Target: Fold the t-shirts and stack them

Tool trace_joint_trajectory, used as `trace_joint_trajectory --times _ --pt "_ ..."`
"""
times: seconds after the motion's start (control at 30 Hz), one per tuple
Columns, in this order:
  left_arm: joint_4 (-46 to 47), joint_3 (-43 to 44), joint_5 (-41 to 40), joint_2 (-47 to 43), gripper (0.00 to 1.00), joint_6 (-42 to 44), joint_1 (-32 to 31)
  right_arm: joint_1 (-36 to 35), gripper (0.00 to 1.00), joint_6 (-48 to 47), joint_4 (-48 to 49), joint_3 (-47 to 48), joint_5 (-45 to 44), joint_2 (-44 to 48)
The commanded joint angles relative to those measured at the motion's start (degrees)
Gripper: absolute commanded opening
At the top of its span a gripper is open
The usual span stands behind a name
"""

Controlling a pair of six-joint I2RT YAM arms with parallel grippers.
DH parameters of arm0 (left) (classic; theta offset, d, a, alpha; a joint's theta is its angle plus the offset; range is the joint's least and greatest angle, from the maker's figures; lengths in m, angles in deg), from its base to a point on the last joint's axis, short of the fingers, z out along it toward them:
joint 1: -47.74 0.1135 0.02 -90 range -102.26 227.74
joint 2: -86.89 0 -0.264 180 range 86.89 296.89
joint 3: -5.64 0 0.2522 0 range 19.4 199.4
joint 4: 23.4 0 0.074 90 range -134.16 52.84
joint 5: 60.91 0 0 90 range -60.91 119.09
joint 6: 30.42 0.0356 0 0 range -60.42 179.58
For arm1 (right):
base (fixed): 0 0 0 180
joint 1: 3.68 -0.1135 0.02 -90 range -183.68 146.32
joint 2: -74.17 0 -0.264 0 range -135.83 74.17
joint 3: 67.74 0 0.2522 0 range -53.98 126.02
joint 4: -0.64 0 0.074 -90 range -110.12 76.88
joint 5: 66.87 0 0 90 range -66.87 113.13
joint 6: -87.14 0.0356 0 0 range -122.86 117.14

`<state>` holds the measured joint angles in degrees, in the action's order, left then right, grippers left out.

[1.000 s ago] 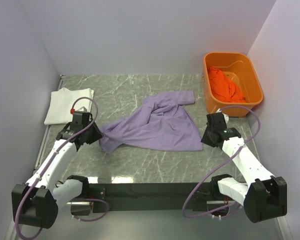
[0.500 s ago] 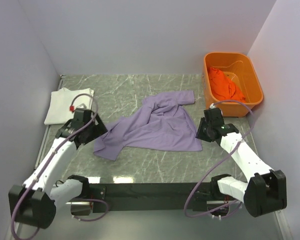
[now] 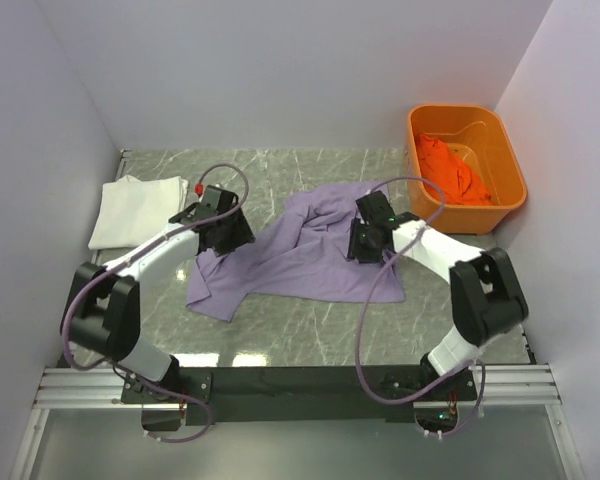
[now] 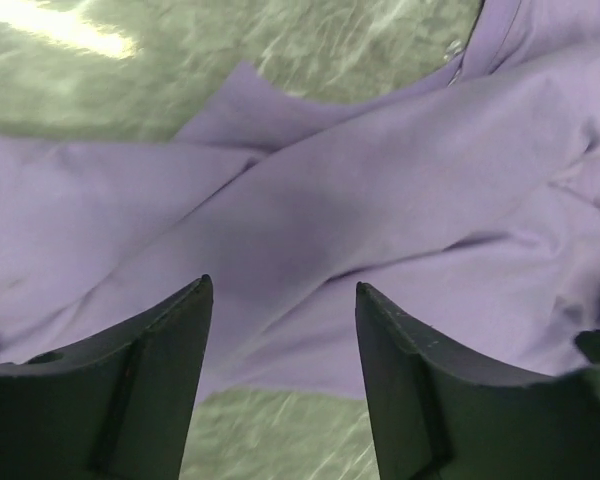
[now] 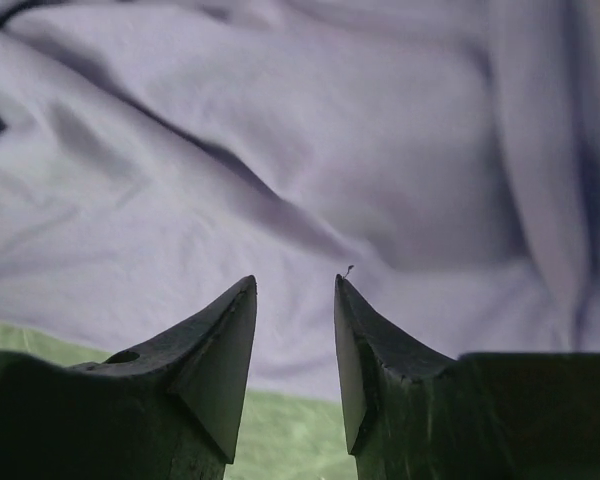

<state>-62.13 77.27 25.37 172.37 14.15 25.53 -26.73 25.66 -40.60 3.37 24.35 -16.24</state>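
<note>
**Now the lavender t-shirt (image 3: pixel 300 255) lies rumpled at the middle of the table (image 3: pixel 310 325)**

Its cloth is creased and bunched, with one sleeve reaching toward the orange tub (image 3: pixel 510 150) at the far right. The left gripper (image 4: pixel 280 290) hangs over the shirt's left part, fingers spread wide with nothing between them. The right gripper (image 5: pixel 295 280) hangs over the right part, its fingers parted by a narrower gap and also gripping nothing. The white t-shirt (image 3: pixel 135 208) lies folded at the far left, apart from the lavender one. The orange t-shirt (image 3: pixel 450 170) sits crumpled inside the tub.
</note>
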Motion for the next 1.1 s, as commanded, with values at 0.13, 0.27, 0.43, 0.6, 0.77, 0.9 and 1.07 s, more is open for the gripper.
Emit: trace_joint_trajectory --times 0.13,0.27,0.43,0.6,0.77,0.9,1.07 --pt "9.3 4.4 3.1 9.9 0.61 -4.8 -0.5 -0.6 0.44 -0.9 0.4 9.5 1.2 -10.6" --pt "11.0 5.8 2.8 14.5 0.60 -6.6 -0.5 0.3 0.45 -1.9 -0.8 14.0 0.5 -15.9" --pt "10.2 11.8 0.7 21.8 0.60 -6.5 -0.4 2.6 0.45 -2.4 -1.3 19.0 -0.5 -20.6" --pt "9.3 19.4 1.7 27.9 0.62 -7.4 0.2 5.1 0.44 -2.1 -2.2 24.0 -1.0 -24.7" --pt "5.8 21.2 -2.0 22.1 0.74 -4.1 0.2 5.7 0.44 -3.0 -2.5 27.2 -1.0 -22.7" --pt "0.4 15.8 -11.6 11.8 0.77 0.2 -0.1 4.6 0.44 -2.5 -1.3 23.2 -0.1 -16.2" --pt "-6.2 5.3 -20.2 1.6 0.78 2.7 -0.4 2.8 0.45 -2.1 0.1 14.5 1.9 -6.7"
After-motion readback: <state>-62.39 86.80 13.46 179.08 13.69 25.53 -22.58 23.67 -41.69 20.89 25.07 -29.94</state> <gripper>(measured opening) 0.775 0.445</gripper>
